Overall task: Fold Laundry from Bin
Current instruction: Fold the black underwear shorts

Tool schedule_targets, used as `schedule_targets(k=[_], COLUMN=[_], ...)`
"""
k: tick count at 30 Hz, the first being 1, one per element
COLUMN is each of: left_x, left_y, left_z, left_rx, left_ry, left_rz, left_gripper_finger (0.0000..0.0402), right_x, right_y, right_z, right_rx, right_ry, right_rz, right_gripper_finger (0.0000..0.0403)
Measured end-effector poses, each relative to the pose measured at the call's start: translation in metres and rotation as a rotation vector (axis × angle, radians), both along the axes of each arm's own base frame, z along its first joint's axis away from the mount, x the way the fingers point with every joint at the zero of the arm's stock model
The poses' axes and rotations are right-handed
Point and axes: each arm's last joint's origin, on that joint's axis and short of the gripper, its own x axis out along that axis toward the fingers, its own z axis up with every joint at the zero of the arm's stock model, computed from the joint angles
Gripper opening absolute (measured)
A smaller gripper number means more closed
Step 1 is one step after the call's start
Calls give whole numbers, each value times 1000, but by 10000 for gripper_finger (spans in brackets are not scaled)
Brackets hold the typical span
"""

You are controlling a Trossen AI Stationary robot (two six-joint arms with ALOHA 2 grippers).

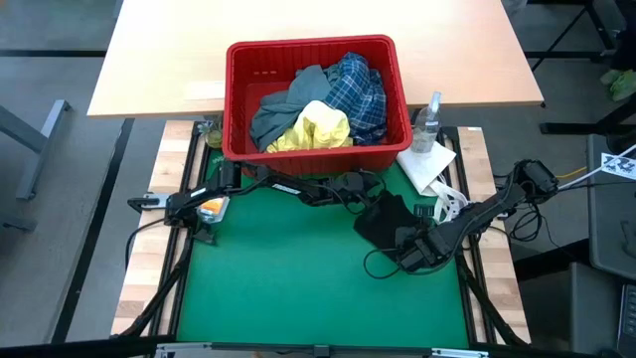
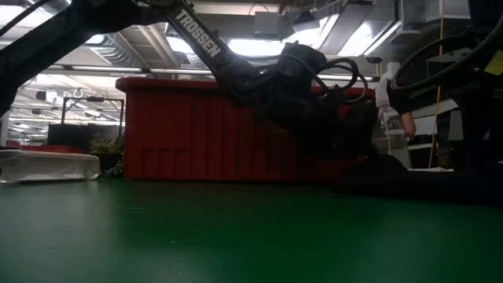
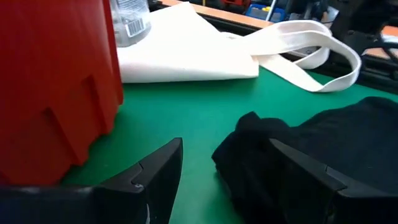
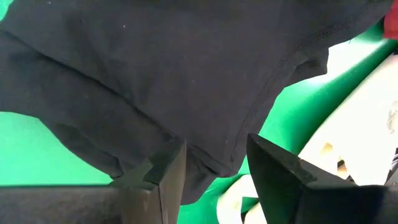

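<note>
The red bin (image 1: pixel 313 50) stands at the far edge of the green mat. It holds a yellow garment (image 1: pixel 318 129), a plaid shirt (image 1: pixel 360 88) and a grey-blue garment (image 1: pixel 283 107). A dark navy garment (image 1: pixel 386 219) lies flat on the mat, right of centre. My left gripper (image 3: pixel 225 144) reaches level along the bin's front wall (image 3: pixel 56 81) and is open, its fingers on either side of the garment's far corner (image 3: pixel 249 149). My right gripper (image 4: pixel 216 142) points steeply down at the garment's near right edge and is open, with the hemmed edge (image 4: pixel 214 163) between its fingers. My left gripper's fingers stand apart around the dark garment's bunched corner (image 3: pixel 249 149), and one finger (image 3: pixel 311 174) shows in front of the cloth; I cannot tell whether it touches. My right gripper's fingers straddle the garment's hem (image 4: pixel 214 163) from above; whether they touch the cloth cannot be told.
A white cloth tote bag (image 1: pixel 427 164) and a clear spray bottle (image 1: pixel 429 119) sit right of the bin. A white strap (image 3: pixel 323 56) loops on the mat beyond the dark garment. A clear flat object (image 2: pixel 47 165) lies at the mat's left. Bare green mat (image 1: pixel 298 288) fills the near half.
</note>
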Motion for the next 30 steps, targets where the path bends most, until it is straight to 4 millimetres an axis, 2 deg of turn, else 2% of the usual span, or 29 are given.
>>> schedule_targets(k=[5, 9, 15, 22, 30], left_x=[0, 0, 3, 2, -5], left_y=[-1, -5, -26, -48, -55], left_z=[5, 4, 4, -1, -14], left_rx=[43, 2, -39, -48, -58], left_ry=[-5, -13, -22, 36, 192], left_rz=[47, 43, -53, -104, -111], left_gripper_finger=[224, 224, 224, 224, 224], right_x=[0, 3, 15, 21, 10], right_y=[0, 0, 6, 11, 8], right_z=[0, 0, -1, -22, -47], right_rx=[-5, -34, 12, 108, 220], right_ry=[-3, -48, -182, -310, -290], right_rz=[1, 11, 28, 72, 63], right_gripper_finger=[170, 170, 170, 170, 170])
